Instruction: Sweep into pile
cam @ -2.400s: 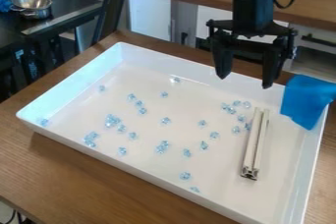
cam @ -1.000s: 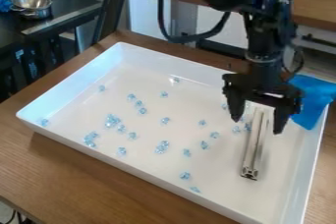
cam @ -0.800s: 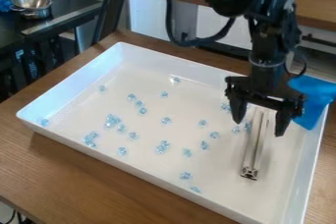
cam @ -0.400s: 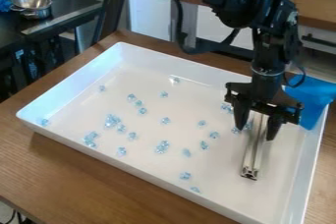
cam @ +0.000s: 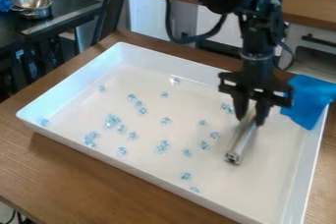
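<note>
White walls enclose the tray [cam: 72, 83], which sits on a brown wooden table [cam: 78, 169]. Inside the tray, toward its right-hand end, the black gripper [cam: 250, 119] points down, its two fingers pinching the upper part of a pale, narrow bar [cam: 242, 138] between them. The bar slants from there toward the tray's near side; I can't tell if its lower end touches the tray floor. Clear bluish bits [cam: 112, 120] lie scattered over the tray floor, some bunched in its left half, others just beside the bar. A blue cloth [cam: 308, 101] drapes over the tray's far right corner. Beyond the tray's left end stands a metal bowl [cam: 31, 4] on a dark surface.
</note>
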Motion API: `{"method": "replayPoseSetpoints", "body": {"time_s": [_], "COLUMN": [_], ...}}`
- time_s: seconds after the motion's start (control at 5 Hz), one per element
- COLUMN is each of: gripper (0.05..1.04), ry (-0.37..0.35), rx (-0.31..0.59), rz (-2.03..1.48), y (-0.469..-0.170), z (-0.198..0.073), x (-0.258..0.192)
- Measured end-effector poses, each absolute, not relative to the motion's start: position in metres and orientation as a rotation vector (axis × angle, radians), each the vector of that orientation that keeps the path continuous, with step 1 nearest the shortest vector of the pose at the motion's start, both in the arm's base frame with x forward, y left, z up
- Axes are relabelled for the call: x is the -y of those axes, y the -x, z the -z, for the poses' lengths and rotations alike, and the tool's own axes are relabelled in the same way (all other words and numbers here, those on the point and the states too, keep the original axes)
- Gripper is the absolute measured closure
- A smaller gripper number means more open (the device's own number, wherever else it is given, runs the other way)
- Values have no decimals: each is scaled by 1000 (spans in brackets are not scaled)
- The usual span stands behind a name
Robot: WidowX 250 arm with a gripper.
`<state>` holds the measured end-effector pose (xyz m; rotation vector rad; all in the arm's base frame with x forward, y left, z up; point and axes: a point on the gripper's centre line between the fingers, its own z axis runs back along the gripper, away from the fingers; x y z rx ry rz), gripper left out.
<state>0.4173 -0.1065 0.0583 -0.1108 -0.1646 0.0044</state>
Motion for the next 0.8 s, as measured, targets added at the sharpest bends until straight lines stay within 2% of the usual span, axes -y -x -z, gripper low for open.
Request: {"method": "replayPoseSetpoints", "body": {"time_s": [0.4,0.8], "gripper": [740,740], "ry": [190,257], "rx": [174,157], "rz": [-121,-249], "y": [-425,-409], "z": [-53,-43], "x": [70,37]}}
